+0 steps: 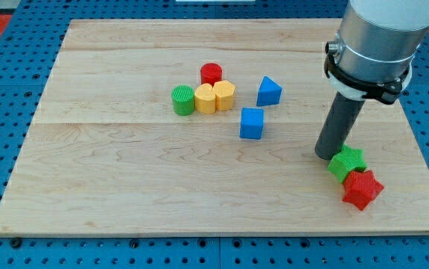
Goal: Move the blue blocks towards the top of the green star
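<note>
A blue cube (252, 123) lies near the board's middle. A blue triangular block (268, 91) lies just above and to its right. The green star (347, 163) sits at the lower right, touching a red star (362, 189) below it. My tip (327, 154) rests on the board right at the green star's upper left edge, to the right of and below both blue blocks.
A cluster sits left of the blue blocks: a green cylinder (183, 100), a yellow heart-like block (205, 99), a yellow hexagonal block (224, 95) and a red cylinder (211, 74). The wooden board (125, 172) ends close to the stars on the right.
</note>
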Available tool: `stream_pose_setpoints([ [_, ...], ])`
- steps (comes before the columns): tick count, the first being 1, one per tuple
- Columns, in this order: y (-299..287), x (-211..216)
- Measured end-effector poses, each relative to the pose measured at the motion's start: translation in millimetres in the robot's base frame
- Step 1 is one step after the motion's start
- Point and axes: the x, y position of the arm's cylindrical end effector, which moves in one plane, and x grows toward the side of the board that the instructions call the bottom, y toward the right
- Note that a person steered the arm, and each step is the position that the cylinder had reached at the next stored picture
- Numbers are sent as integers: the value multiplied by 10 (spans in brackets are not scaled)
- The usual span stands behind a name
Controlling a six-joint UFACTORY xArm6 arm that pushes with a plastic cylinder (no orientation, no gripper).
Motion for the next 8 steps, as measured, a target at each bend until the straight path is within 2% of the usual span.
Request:
stream_pose_setpoints([
  [1, 0, 0],
  [3, -128, -785],
  [4, -761, -838],
  [5, -1291, -1113],
  [6, -1780, -1095],
  [7, -1940, -908],
  [8, -1799, -507],
])
